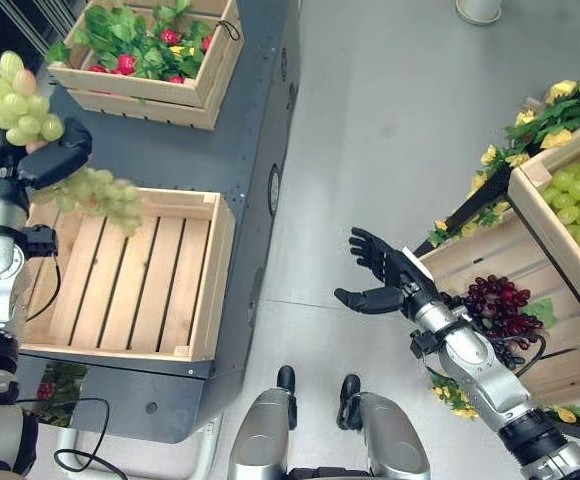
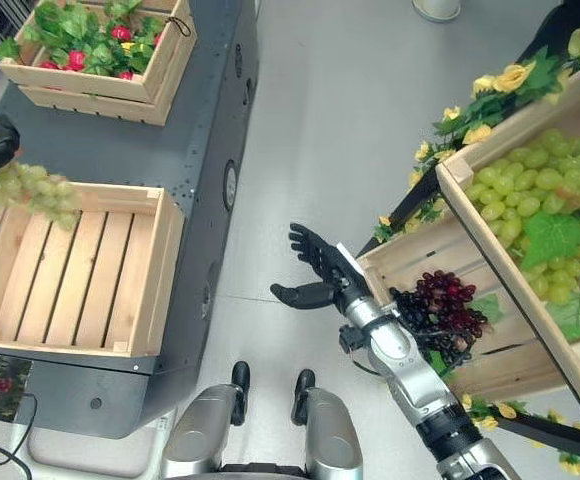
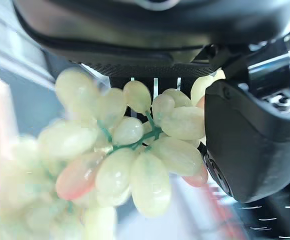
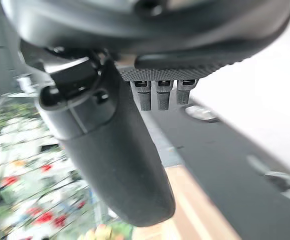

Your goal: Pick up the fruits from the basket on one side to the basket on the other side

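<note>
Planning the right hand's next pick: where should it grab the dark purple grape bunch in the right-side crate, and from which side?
Probably from above and the aisle side. The purple grape bunch lies loose in the lower crate, heaped above its floor. The upper crate of green grapes overhangs behind. The open right hand could curl round the bunch's top.

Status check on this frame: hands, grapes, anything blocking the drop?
Left hand shut on green grape bunch, above the wooden crate. Right hand open, holding nothing, near purple grapes. Nothing in the way.
</note>
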